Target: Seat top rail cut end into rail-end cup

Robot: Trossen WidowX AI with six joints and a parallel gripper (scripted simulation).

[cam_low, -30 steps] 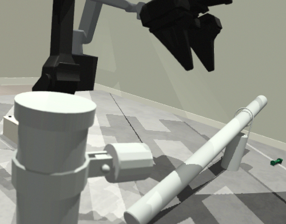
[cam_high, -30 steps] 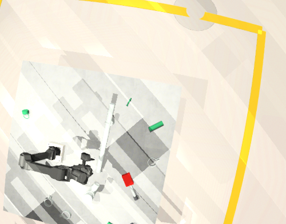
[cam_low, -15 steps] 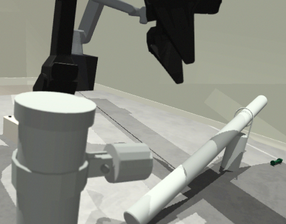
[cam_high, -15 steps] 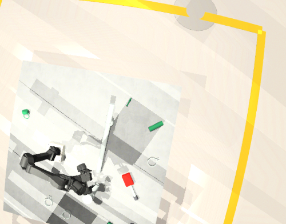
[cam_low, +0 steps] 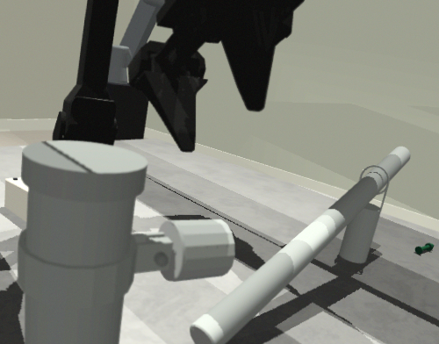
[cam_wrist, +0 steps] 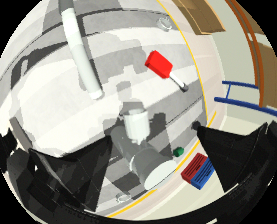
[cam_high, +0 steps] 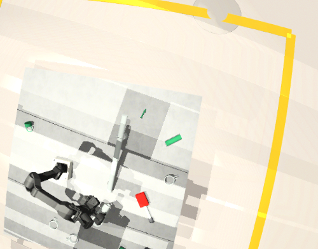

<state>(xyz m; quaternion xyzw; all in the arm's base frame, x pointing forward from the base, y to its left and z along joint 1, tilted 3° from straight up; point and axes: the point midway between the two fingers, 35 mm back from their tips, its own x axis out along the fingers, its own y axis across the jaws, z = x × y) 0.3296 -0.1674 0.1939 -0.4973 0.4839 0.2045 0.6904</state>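
Observation:
The rail slants through the loop cap. Its cut end is low and apart from the cup, off to its side. The rail-end cup sticks out from the brace band on the big post, below the post cap. My gripper is wide open and empty, hanging above the cup and post level in the exterior view. It touches neither rail nor cup there.
A short post stands under the loop cap. A red-headed tool lies right of the rail in the top view. A green cylinder, a small green bolt and several ring fittings lie around.

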